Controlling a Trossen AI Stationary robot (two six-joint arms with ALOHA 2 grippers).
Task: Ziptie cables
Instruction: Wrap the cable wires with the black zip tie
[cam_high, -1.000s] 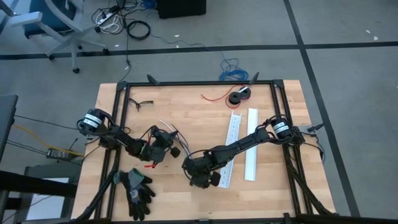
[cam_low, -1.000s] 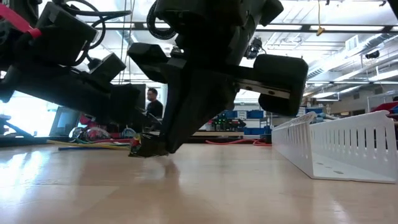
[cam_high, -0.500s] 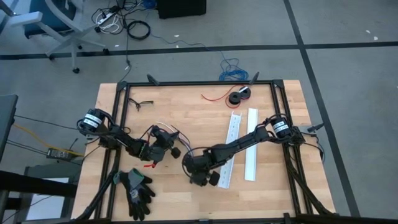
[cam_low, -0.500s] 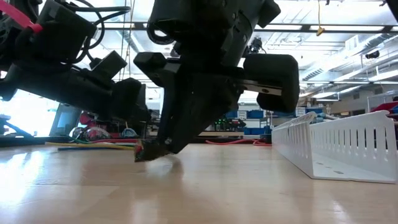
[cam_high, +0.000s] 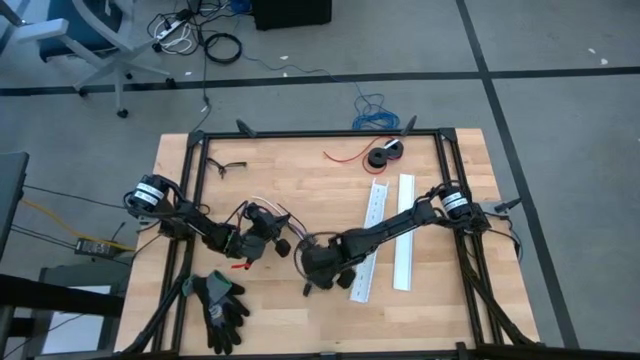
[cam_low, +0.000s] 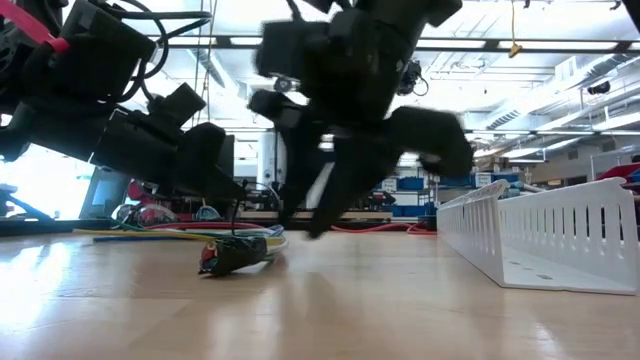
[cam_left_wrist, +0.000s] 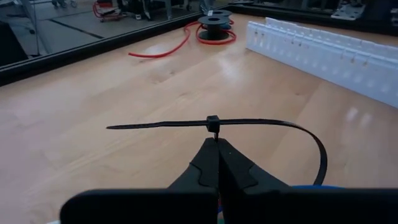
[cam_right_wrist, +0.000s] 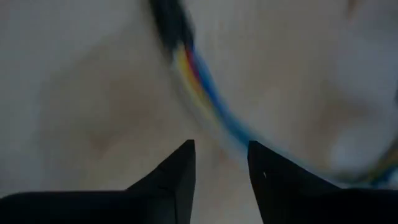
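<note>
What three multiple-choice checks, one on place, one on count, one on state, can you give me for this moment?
1. The dark end of the cables is: A on the table; B hanging in the air; C inside a duct.
2. How many white ducts lie on the table? A one; B two; C four.
3. The left hand is: A open; B shut on nothing; C shut on a zip tie.
Answers: A, the low view shows it lying on the wood, clear of the right hand; B, two strips lie side by side; C, the fingers pinch the tie at its head.
</note>
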